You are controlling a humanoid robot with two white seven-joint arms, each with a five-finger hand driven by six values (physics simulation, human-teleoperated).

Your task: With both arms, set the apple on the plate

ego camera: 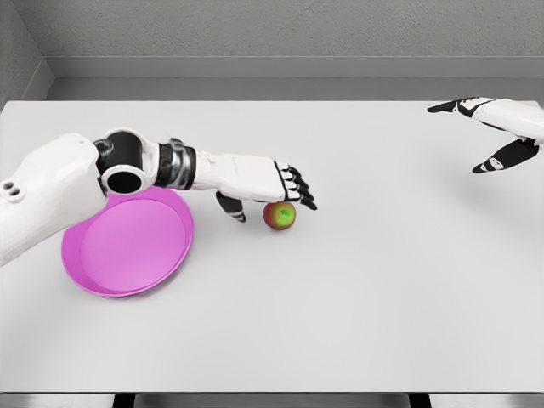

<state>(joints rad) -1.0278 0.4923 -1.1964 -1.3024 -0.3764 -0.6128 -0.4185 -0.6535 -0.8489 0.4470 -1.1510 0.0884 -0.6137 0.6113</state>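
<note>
A small red-and-green apple lies on the white table, a little right of the pink plate. My left hand reaches over the plate and hovers just above the apple, fingers spread over its top and thumb down at its left side; the fingers do not close on the apple. My right hand hangs open far off at the upper right, well away from both apple and plate.
The white table stretches wide around the objects. Its back edge stands a little away from a grey wall. My left forearm crosses above the plate's far rim.
</note>
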